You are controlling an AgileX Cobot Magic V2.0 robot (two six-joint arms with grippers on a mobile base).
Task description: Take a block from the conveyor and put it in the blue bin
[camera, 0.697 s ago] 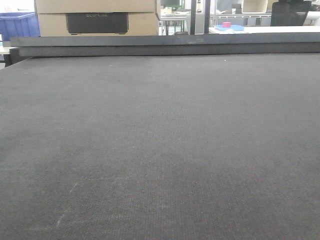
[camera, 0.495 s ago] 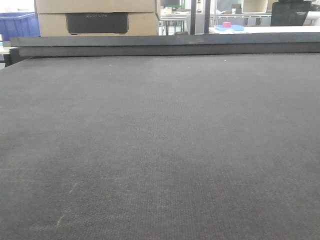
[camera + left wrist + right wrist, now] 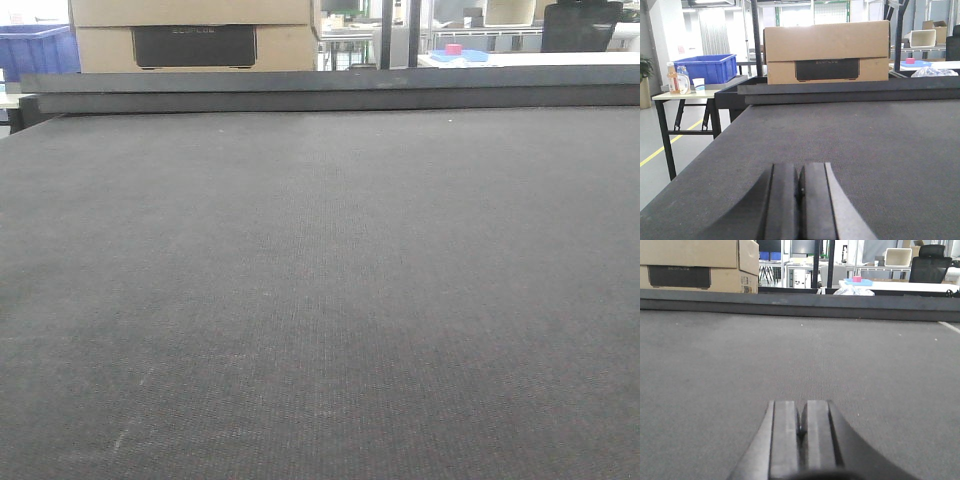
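Note:
The conveyor point(image 3: 320, 300) is a wide flat dark grey woven belt with a dark rail point(image 3: 330, 90) along its far edge. No block shows on it in any view. A blue bin point(image 3: 712, 67) stands on a side table beyond the belt's far left corner; it also shows in the front view point(image 3: 35, 48). My left gripper point(image 3: 800, 172) is shut and empty, low over the belt near its left edge. My right gripper point(image 3: 801, 410) is shut and empty, low over the belt. Neither gripper shows in the front view.
A cardboard box point(image 3: 826, 51) stands behind the far rail. A side table point(image 3: 687, 95) at the left carries bottles and a cup. A white table point(image 3: 900, 286) with a small pink object point(image 3: 856, 278) stands far right. The belt's left edge point(image 3: 700, 155) drops to the floor.

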